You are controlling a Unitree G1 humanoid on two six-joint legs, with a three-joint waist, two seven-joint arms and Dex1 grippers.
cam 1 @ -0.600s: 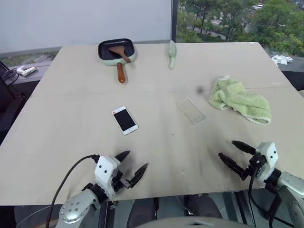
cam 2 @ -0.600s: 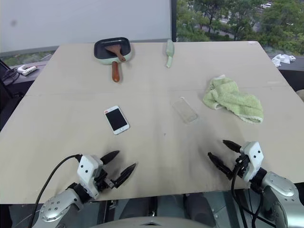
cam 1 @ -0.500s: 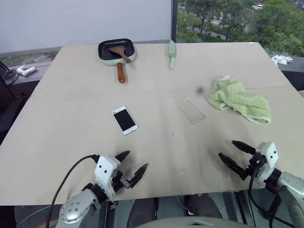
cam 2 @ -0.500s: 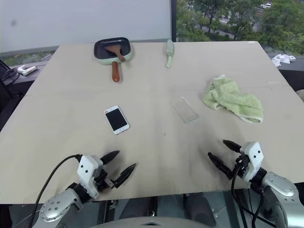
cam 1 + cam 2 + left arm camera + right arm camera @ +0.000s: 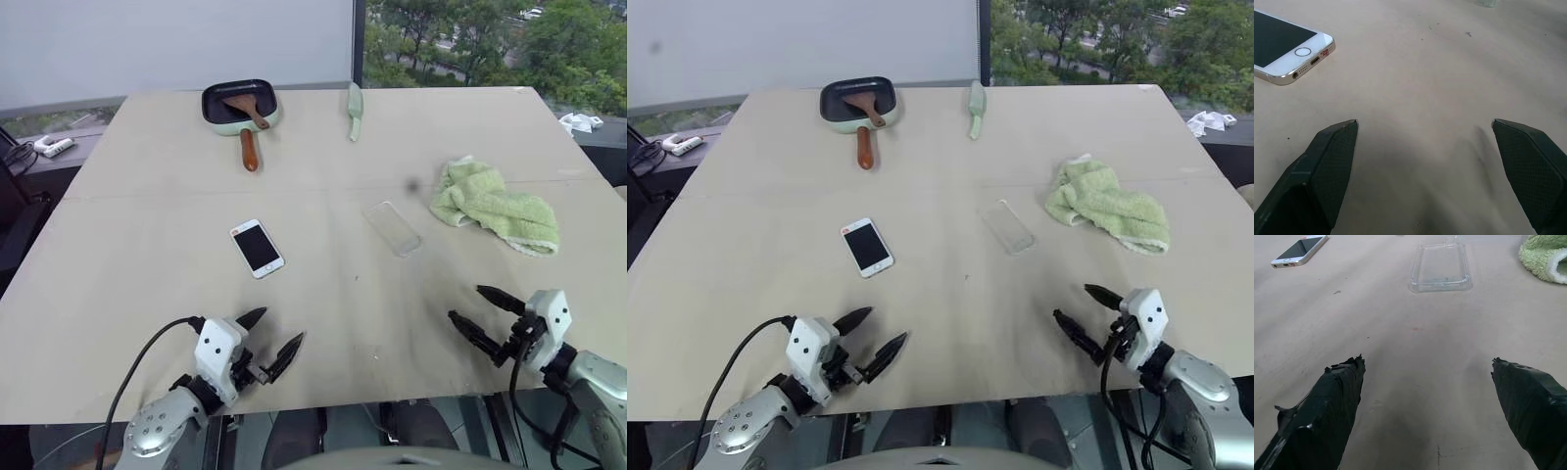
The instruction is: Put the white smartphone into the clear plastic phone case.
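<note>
Fingers of the left gripper (image 5: pixel 270 340) and right gripper (image 5: pixel 481 315) are spread, grasping nothing, low over the surface (image 5: pixel 323 294). White smartphone (image 5: pixel 257 248) lies screen-up ahead of the left, clear plastic phone case (image 5: pixel 393 227) apart to its right. Best approach low, pinching the phone's long edges squarely.

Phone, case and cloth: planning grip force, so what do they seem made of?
Phone: glossy glass front with a silvery metal-looking edge.
Case: clear, thin plastic; the table shows through it, whether stiff or soft can't be told.
Cloth: green looped terry fabric, soft and crumpled.
</note>
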